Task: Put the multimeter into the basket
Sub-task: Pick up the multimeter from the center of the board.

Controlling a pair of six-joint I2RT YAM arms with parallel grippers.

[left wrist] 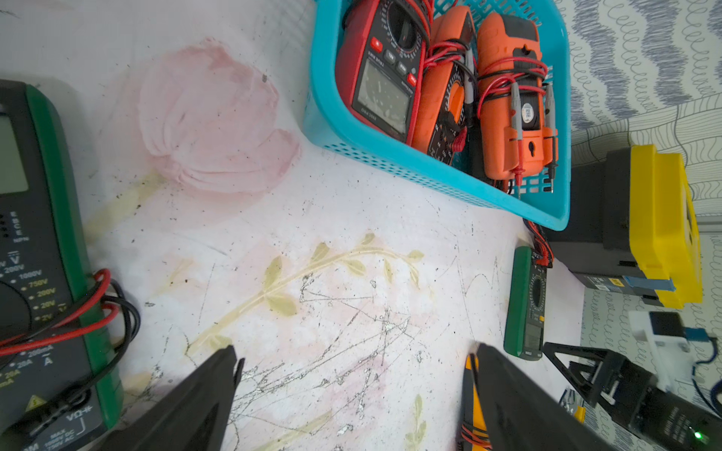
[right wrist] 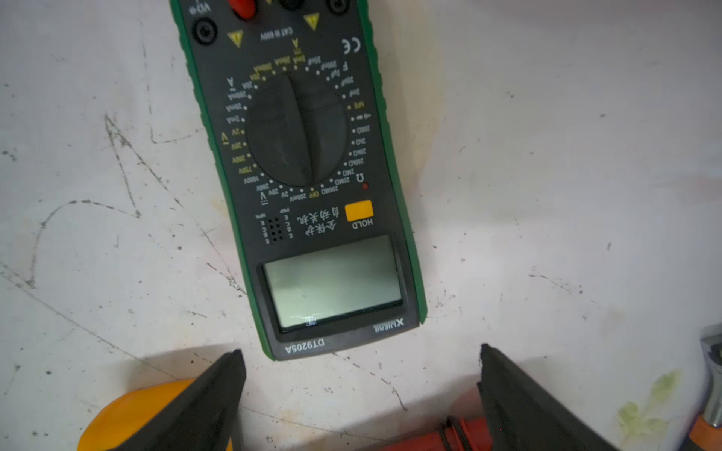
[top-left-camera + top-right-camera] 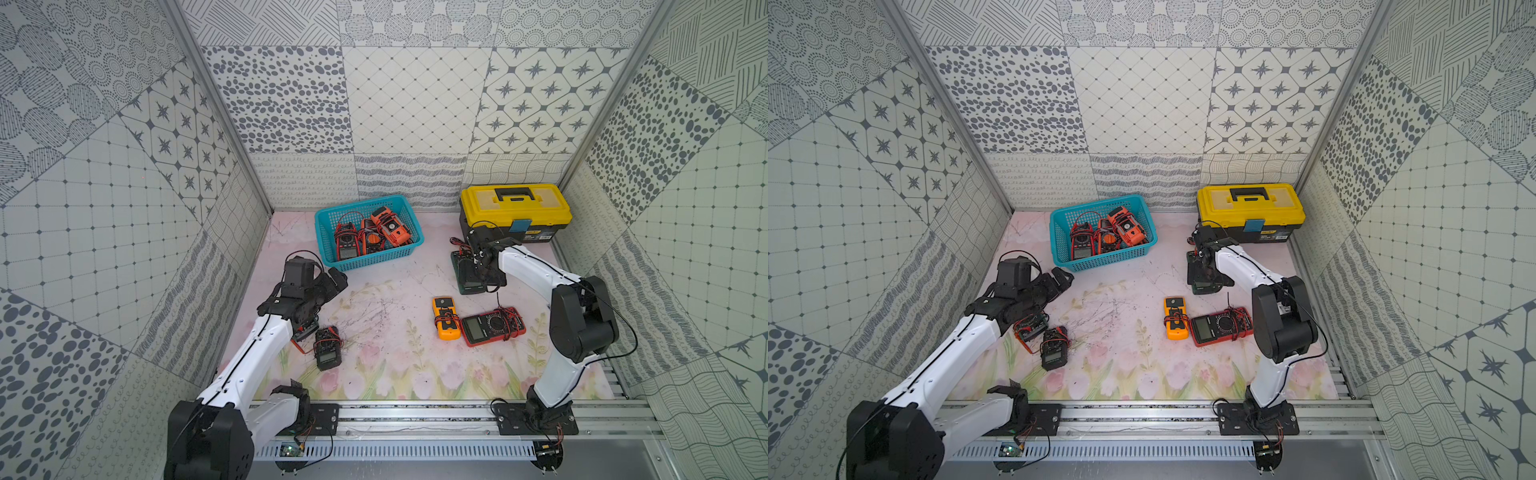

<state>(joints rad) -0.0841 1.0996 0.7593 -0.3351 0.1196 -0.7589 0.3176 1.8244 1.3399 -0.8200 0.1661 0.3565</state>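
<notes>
A: The right claw (image 2: 359,353) is seen spread wide with nothing gripped, poised over the green multimeter (image 2: 312,156).

B: Where is that multimeter placed?

A: It is laid flat on the worktop (image 3: 386,332), on the near side of the yellow-lidded toolbox (image 3: 515,203). It is right of the basket (image 3: 365,257) and well apart from it. Three other multimeters (image 3: 374,237) are lodged in the basket.

B: And the left claw (image 1: 355,349)?

A: It is likewise opened fully, nothing is held, and it is found by the basket's near left corner.

The left arm (image 3: 249,357) and right arm (image 3: 536,266) have white shells, bulky black joints and thin black cables; the left gripper (image 1: 356,347) and right gripper (image 2: 361,348) are black wedges.
</notes>
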